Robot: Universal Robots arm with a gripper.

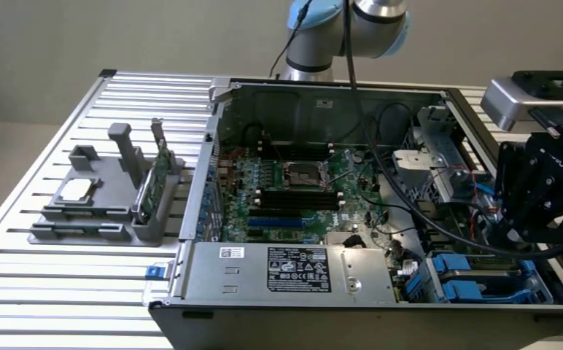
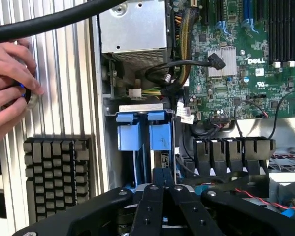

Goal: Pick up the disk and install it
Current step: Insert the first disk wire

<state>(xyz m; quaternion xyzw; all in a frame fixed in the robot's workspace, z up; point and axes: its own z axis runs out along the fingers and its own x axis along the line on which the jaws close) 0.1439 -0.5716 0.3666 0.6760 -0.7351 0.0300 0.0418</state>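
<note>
Currently finds the gripper [image 2: 163, 176] closed, fingers pressed together with nothing between them, poised just above the drive bay [image 2: 140, 107] at a corner of the open computer case [image 1: 359, 321]. Places the disk [image 2: 159, 135] down in that bay, blue frame end showing, right by the fingertips and just beside a second blue frame [image 2: 129, 132]. Puts the power supply [image 2: 132, 27] next to the bay and the green motherboard [image 2: 245, 44] beyond. Notes a person's hand [image 2: 9, 83] over the slatted table [image 2: 63, 73] outside the case, near a black keyboard.
</note>
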